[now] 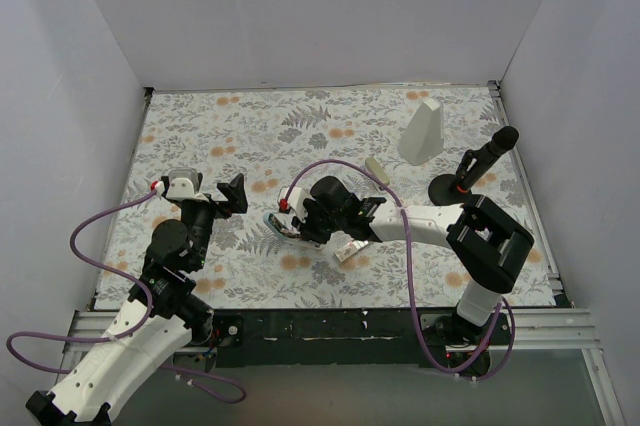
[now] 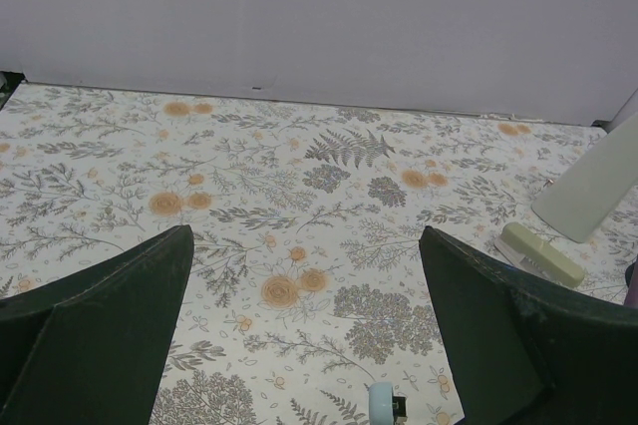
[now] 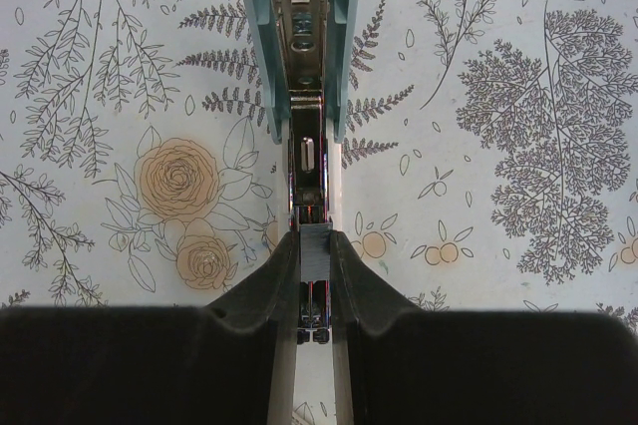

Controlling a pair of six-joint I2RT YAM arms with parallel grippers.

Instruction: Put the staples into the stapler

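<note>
A desk covered in a cream cloth printed with grey ferns and orange flowers sits inside plain white walls on three sides. At 2 o'clock from the desk's middle stands a tall white wedge block. A beige oblong object lies near it toward the middle, and a black post on a round foot stands at 3 o'clock near the right wall.

The stapler lies just off the desk's middle at about 8 o'clock. It is light blue plastic, opened out, with a silver metal channel running down its length. The small cream box of staples lies flat at 4 o'clock from it, close by and under the right arm.

The right claw is pinched narrow on the silver channel at the stapler's near end. The left claw hangs spread wide at 9 o'clock of the stapler, holding nothing.
</note>
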